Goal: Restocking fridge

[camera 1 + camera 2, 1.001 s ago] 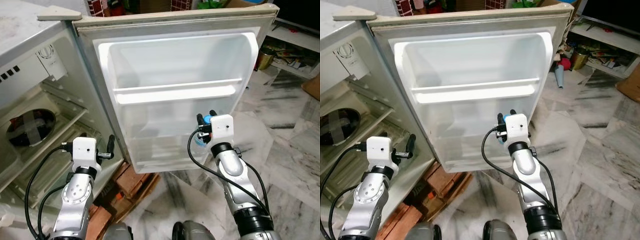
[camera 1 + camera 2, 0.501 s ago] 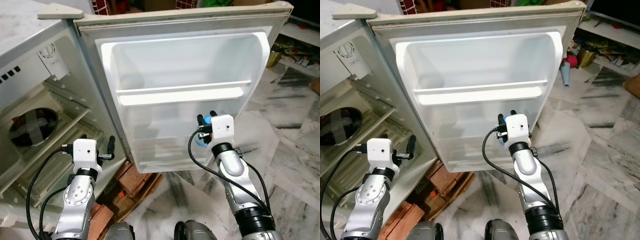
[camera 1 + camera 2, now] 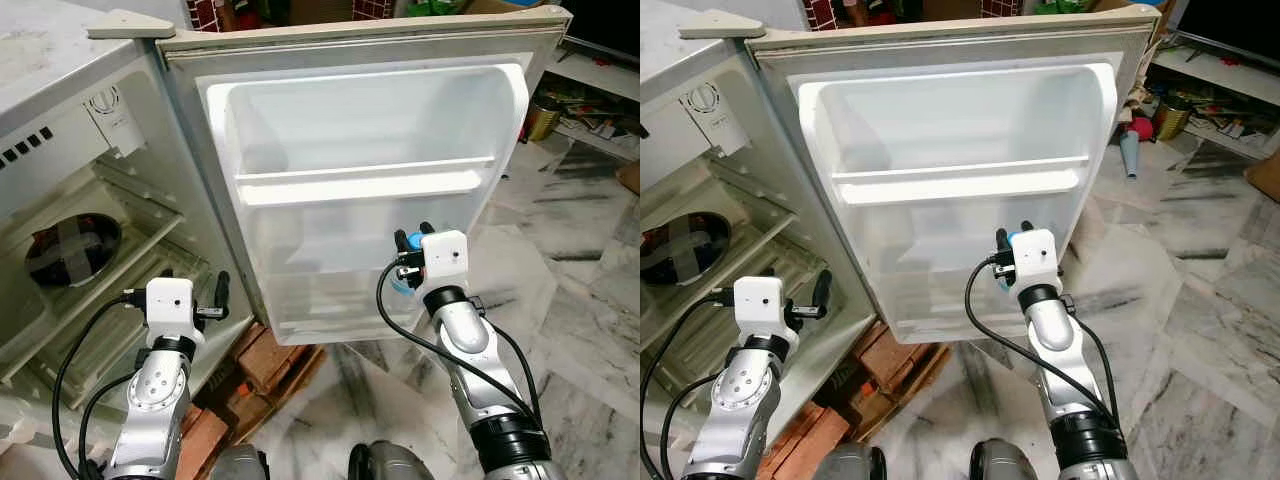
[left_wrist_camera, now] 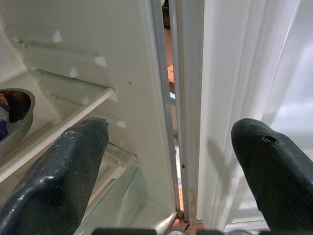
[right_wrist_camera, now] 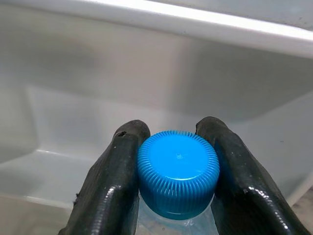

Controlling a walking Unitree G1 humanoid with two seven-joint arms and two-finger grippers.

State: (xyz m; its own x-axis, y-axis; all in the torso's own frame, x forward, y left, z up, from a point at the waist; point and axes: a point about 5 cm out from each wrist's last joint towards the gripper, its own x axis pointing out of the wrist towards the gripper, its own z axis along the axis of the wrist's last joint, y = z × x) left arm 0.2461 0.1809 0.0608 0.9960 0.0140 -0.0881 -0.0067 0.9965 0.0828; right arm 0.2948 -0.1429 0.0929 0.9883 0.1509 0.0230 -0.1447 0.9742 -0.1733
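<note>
R hand (image 5: 177,196) clamped on bottle (image 5: 178,172) neck by fridge door (image 3: 370,130); smooth, prob slippery, light. L hand (image 4: 166,161) apart.

The open fridge door (image 3: 370,180) has bare shelves with lots of room; a white rail (image 3: 360,188) crosses its middle, and bricks (image 3: 270,365) sit below

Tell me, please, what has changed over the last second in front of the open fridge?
Hardly anything: the picture has shifted slightly, which is the head camera moving. The right gripper stays shut on the blue-capped bottle before the fridge door shelves, and the left gripper stays open by the door's hinge side.
</note>
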